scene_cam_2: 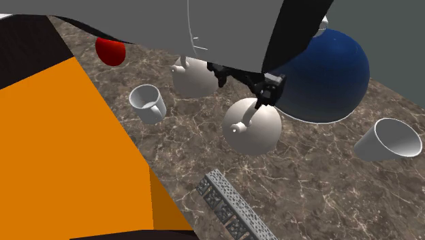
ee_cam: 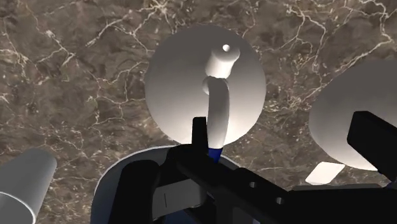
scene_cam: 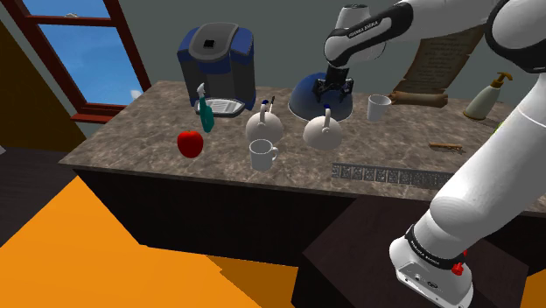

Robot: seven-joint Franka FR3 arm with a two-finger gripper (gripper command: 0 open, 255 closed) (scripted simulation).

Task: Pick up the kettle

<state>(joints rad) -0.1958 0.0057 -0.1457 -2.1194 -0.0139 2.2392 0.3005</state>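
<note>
The gripper (scene_cam: 336, 90) hangs open above the white kettle (scene_cam: 322, 132), on the counter (scene_cam: 394, 150) near the blue dome (scene_cam: 306, 94); centre the 2 jaws astride its arched handle (ee_cam: 219, 111), then lower and close.

Marble counter (scene_cam: 367, 162): white kettle (scene_cam: 322, 133), mug (scene_cam: 262, 155), apple (scene_cam: 190, 143), coffee machine (scene_cam: 217, 66).
</note>
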